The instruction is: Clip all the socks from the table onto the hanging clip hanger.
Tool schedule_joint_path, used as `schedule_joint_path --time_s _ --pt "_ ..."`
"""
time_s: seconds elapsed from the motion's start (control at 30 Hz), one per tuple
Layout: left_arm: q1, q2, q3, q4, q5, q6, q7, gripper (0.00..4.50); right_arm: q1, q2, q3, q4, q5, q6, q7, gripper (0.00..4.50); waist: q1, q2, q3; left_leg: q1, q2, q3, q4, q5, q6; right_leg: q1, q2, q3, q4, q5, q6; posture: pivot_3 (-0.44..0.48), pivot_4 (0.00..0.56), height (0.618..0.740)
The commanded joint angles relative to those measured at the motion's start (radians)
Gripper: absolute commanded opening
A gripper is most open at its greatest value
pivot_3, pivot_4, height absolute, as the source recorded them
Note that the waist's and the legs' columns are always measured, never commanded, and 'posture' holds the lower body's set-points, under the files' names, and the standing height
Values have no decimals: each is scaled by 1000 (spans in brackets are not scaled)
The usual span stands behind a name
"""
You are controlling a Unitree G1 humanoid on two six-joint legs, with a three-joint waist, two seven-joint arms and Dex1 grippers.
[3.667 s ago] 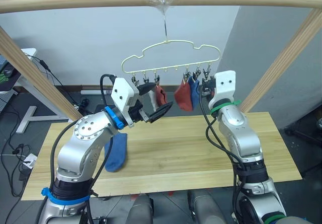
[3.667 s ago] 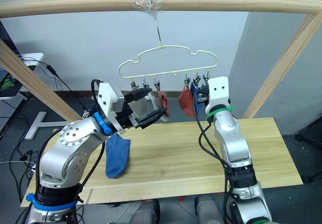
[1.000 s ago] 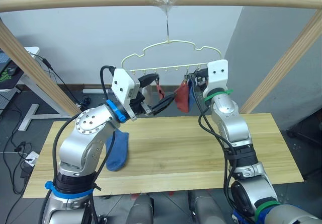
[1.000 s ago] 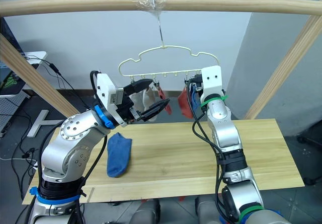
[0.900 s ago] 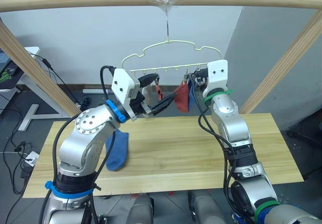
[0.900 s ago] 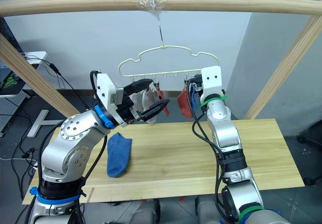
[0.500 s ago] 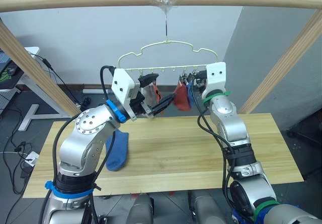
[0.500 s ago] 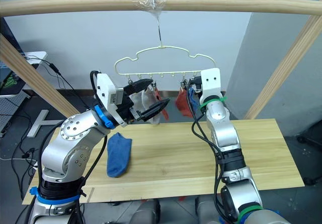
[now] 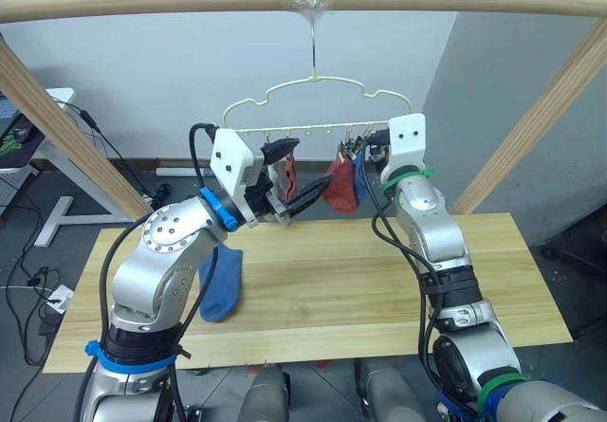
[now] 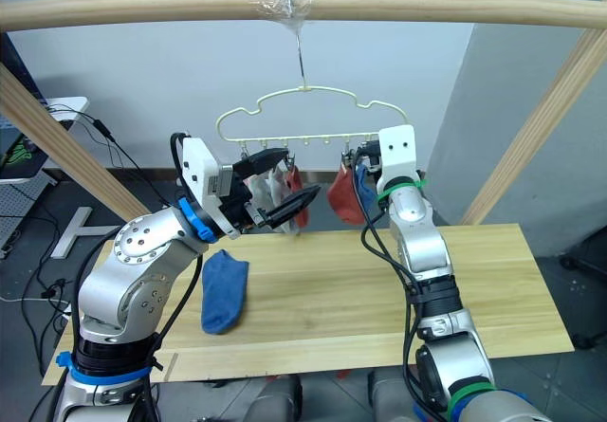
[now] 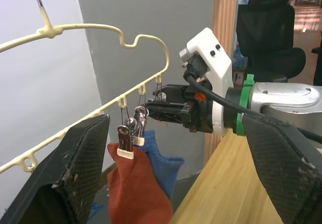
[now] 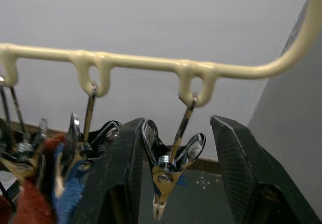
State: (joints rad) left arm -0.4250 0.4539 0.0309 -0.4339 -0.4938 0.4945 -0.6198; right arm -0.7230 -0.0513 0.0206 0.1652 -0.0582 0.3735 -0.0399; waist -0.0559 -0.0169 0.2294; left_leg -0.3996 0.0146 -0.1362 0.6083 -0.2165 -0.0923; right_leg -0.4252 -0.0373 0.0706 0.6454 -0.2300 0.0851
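While right pincer [image 12: 173, 183] straddles empty clip [image 12: 173, 171] unclenched, head view hides it.

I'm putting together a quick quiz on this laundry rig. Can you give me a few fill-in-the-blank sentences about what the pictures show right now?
1. One ____ sock lies on the table.
2. The clip hanger hangs by its hook from a wooden ____.
3. An empty clip hangs between the fingers of the ____ gripper.
4. The left gripper is ____, with nothing between its fingers.

Missing words: blue; pole; right; open
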Motion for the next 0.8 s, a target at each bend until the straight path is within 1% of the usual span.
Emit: schedule_joint_path --time_s 0.03,0.07,0.13,0.2,0.3,0.33,0.53,0.67,0.77,0.8 --pt "-13 -6 8 -36 -20 -6 6 4342 -13 -2 -11 -23 3 -35 0 2142 0 0 0 0 0 0 0 0 0 0 0 0 0 0 0 58 222 740" --pt "-13 -6 8 -35 -20 -6 6 4342 -13 -3 -12 -23 4 -37 1 1767 0 0 0 0 0 0 0 0 0 0 0 0 0 0 0 58 222 740" --pt "-12 -6 7 -39 -22 -4 8 4342 -10 -4 -12 -29 4 -37 3 1288 0 0 0 0 0 0 0 0 0 0 0 0 0 0 0 56 224 740" --pt "-11 -6 6 -40 -23 -4 9 4342 -9 -6 -13 -30 4 -38 5 683 0 0 0 0 0 0 0 0 0 0 0 0 0 0 0 56 224 740" --pt "-12 -6 4 -38 -24 -5 10 4342 -8 -10 -14 -30 5 -39 7 78 0 0 0 0 0 0 0 0 0 0 0 0 0 0 0 56 224 740" --pt "-12 -7 4 -40 -25 -4 11 4342 -7 -12 -14 -35 5 -37 10 10 0 0 0 0 0 0 0 0 0 0 0 0 0 0 0 53 227 740" --pt "2 -14 -6 -48 -22 -2 14 4342 -2 -40 -28 -73 38 19 63 10 0 0 2 0 0 0 0 0 0 0 0 0 0 0 0 53 227 740" --pt "29 -21 -14 -60 -36 30 30 4342 -18 -70 -48 -111 95 151 135 10 0 0 2 0 0 0 0 0 0 0 0 0 0 0 0 53 227 740" --pt "49 -32 -3 -64 -55 73 54 4342 -29 -82 -64 -136 131 225 160 10 1 0 2 0 0 0 0 0 0 0 0 0 0 0 0 53 227 740" --pt "52 -34 -1 -64 -59 83 59 4342 -31 -84 -68 -140 138 240 164 10 1 0 3 0 0 0 0 0 0 0 0 0 0 0 0 40 234 740"
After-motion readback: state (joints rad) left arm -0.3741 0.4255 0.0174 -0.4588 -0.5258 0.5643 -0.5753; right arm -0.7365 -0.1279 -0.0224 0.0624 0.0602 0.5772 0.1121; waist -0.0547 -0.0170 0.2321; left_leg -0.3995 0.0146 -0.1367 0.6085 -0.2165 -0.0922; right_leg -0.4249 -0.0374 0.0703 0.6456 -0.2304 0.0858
